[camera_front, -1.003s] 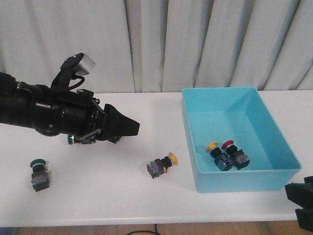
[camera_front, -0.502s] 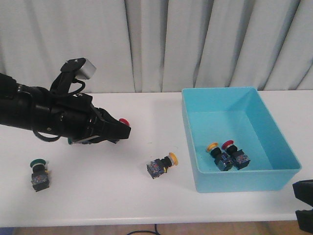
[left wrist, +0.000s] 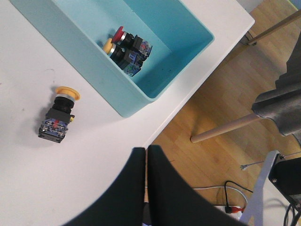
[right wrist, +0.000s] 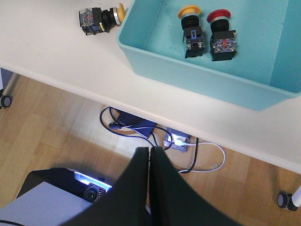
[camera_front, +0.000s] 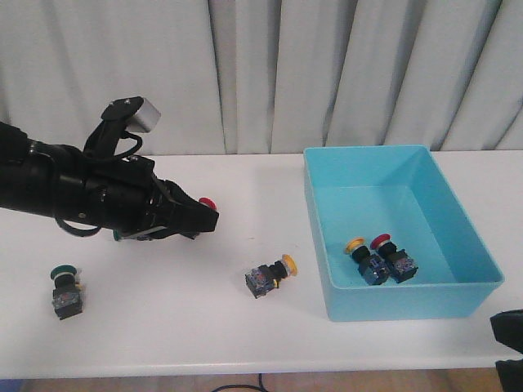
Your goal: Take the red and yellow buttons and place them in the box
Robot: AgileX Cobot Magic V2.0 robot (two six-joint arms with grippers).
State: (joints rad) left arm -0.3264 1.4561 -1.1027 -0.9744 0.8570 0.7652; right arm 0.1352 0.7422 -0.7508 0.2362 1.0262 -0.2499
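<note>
A yellow button (camera_front: 270, 275) lies on its side on the white table (camera_front: 180, 327), left of the box (camera_front: 409, 304). A red cap (camera_front: 207, 202) peeks out just behind the tip of my left gripper (camera_front: 209, 219); its body is hidden. In the left wrist view the left gripper (left wrist: 146, 149) is shut with nothing between its fingers, and the yellow button (left wrist: 59, 117) lies apart from it. Inside the box (right wrist: 197, 70) lie a yellow button (right wrist: 190, 23) and a red button (right wrist: 221, 33). My right gripper (right wrist: 150, 149) is shut and empty, well above table height at the front right.
A green-capped switch (camera_front: 64, 291) stands at the front left of the table. Another green cap (camera_front: 118, 235) shows under my left arm. Curtains hang behind the table. Cables and a power strip (right wrist: 178, 141) lie on the wooden floor.
My left gripper has closed, uncovering the red cap behind its tip. My right gripper has sunk lower at the front right corner. The buttons have not moved.
</note>
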